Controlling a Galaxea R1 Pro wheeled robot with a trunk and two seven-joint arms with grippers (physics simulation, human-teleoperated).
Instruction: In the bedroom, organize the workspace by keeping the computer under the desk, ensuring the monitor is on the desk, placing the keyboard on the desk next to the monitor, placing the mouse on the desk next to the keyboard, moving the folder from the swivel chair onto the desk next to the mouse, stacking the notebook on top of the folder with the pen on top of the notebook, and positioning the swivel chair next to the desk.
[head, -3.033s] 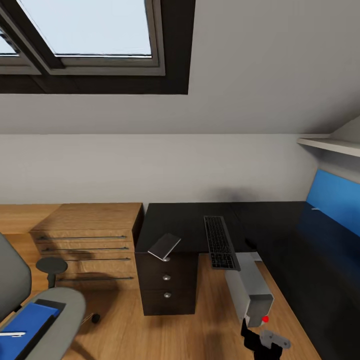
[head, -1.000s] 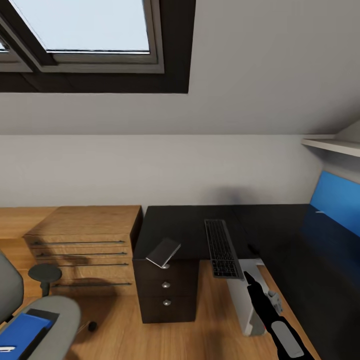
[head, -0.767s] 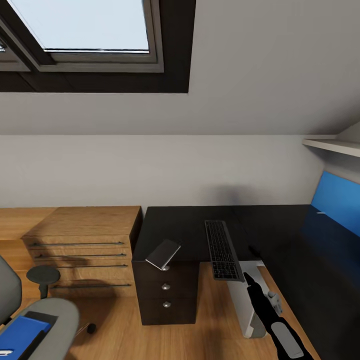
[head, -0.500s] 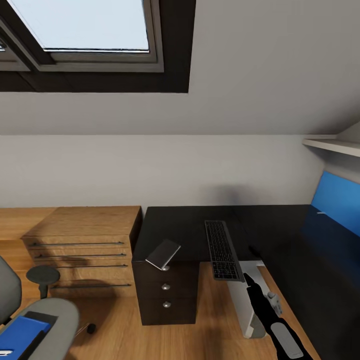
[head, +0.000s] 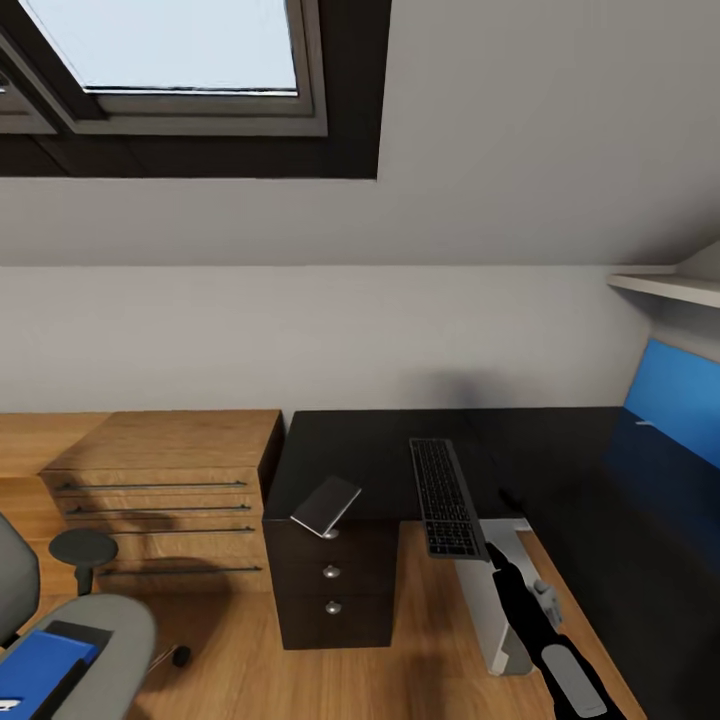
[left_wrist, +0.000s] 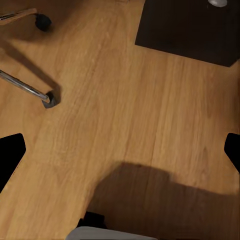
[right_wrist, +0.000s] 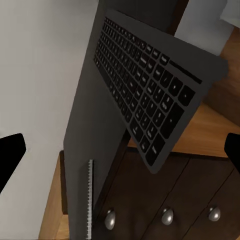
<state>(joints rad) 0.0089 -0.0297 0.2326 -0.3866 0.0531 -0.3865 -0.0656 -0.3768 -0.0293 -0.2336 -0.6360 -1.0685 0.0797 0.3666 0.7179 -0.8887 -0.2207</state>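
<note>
**Keyboard up, folder still waiting**

The keyboard (head: 442, 496) lies on the desk (head: 380, 450), overhanging its front edge. At seven o'clock, the folder (head: 40, 668) sits on the swivel chair (head: 85, 640). Right gripper (head: 492, 553) nears the keyboard, both grippers' fingers spread wide, empty.

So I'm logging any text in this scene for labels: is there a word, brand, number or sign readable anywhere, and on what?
None readable.
keyboard: key legends too small and blurred to read.
computer: no label visible.
folder: plain blue, no writing seen.
desk drawers: only round knobs, no markings.
</note>
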